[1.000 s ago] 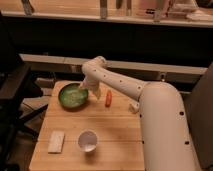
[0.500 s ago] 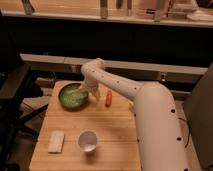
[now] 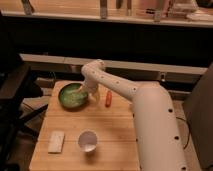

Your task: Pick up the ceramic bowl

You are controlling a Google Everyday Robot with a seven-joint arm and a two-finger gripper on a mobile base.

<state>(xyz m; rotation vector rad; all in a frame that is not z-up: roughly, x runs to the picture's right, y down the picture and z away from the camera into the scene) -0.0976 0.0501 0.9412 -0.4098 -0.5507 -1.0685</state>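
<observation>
The ceramic bowl [image 3: 72,96] is round with a dark green rim and a lighter speckled green inside. It sits on the far left part of the wooden table [image 3: 115,130]. My gripper [image 3: 90,92] hangs down from the white arm [image 3: 112,82] at the bowl's right rim, its tip low over the edge. Its jaws stand wide, and the bowl rests flat on the table.
A small orange-red object [image 3: 108,98] lies just right of the gripper. A white cup [image 3: 88,140] stands near the table's front, and a pale flat block [image 3: 56,141] lies at the front left. A dark chair [image 3: 15,95] stands to the left, and a counter runs behind.
The arm's white body has come down slightly. The gripper has stayed at the bowl's right rim, and the bowl has not moved.
</observation>
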